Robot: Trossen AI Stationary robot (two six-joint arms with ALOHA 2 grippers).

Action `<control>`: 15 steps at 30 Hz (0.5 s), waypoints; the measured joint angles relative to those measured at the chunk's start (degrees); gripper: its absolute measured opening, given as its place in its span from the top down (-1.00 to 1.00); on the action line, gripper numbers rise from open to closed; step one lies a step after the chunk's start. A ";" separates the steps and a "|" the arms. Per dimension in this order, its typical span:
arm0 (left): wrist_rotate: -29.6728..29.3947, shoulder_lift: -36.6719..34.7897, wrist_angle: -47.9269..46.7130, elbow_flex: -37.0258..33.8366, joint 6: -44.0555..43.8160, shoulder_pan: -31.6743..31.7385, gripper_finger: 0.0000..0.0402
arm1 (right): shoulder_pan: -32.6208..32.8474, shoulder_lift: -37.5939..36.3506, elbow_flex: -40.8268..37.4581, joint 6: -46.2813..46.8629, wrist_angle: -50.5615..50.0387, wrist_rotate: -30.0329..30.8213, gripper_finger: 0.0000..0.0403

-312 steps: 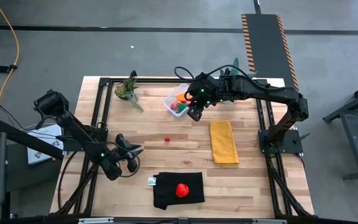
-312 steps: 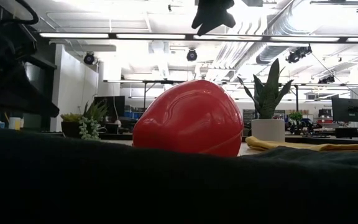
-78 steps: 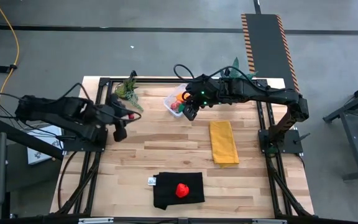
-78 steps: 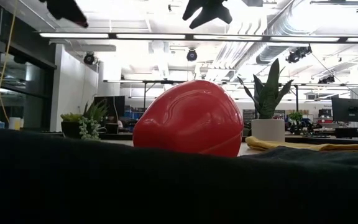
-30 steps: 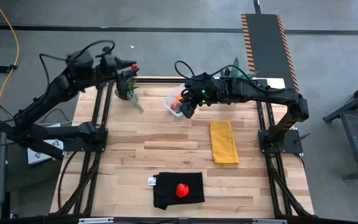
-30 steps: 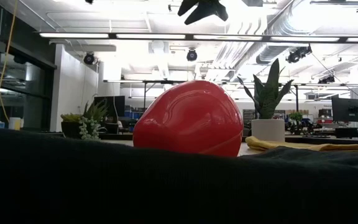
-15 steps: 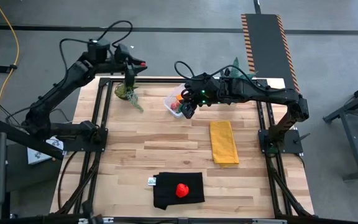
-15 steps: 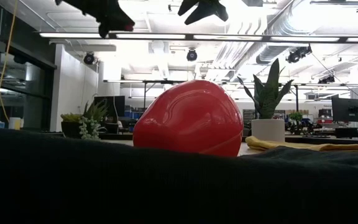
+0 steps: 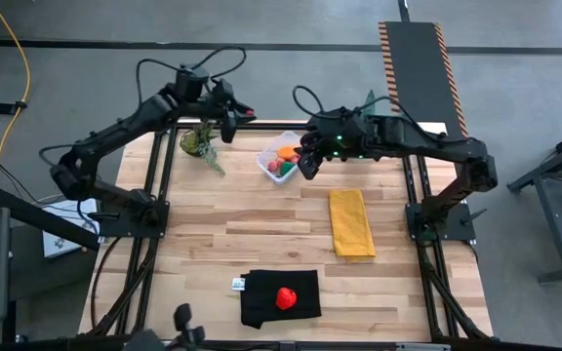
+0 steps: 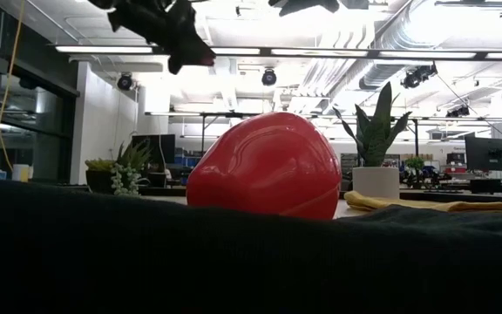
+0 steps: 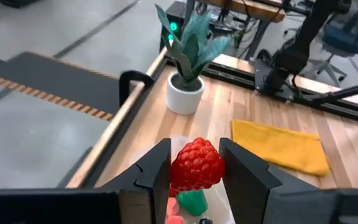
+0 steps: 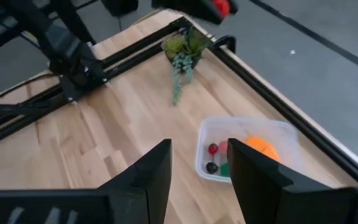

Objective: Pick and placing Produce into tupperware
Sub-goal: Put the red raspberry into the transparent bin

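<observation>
My left gripper (image 9: 243, 116) hangs in the air over the table's far edge, just left of the tupperware (image 9: 281, 161), shut on a red raspberry (image 11: 196, 163). The clear tub holds an orange piece (image 12: 260, 148), a green piece (image 11: 191, 202) and small red and dark berries. My right gripper (image 9: 306, 164) hovers open at the tub's right side, touching nothing. A big red strawberry-like piece (image 9: 285, 297) rests on a black cloth (image 9: 261, 302) near the table's near edge and fills the low view (image 10: 264, 166). My left gripper pinches the raspberry by its two opposite sides (image 11: 178, 168) between both fingers. The fingers come from the table's left, slanting down. The berry is lifted clear, high above the table, with the tub showing below it.
A trailing succulent (image 9: 201, 141) stands at the far edge below the left arm. A white-potted plant (image 11: 185, 93) sits at the far right corner. A folded yellow cloth (image 9: 351, 222) lies right of centre. Bare wood stretches across the table's middle.
My left gripper has picked the raspberry up off the table and carried it high toward the far edge, close to the tub, staying shut on it. My right gripper has risen a little beside the tub.
</observation>
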 joint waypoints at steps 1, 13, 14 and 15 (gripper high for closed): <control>-0.01 0.90 0.12 0.01 0.02 -0.54 0.42 | 0.00 -0.36 0.00 0.00 -0.83 0.38 0.27; -4.71 10.31 -2.15 3.00 1.39 -4.89 0.42 | 0.01 -1.67 0.00 -0.03 -8.28 4.21 0.27; -5.30 11.44 -3.97 4.58 2.13 -5.01 0.42 | 0.00 -1.67 0.00 -0.26 -8.23 4.21 0.27; -5.81 12.69 -5.07 6.35 2.93 -5.62 0.42 | 0.02 -1.67 0.00 -0.51 -8.23 4.23 0.27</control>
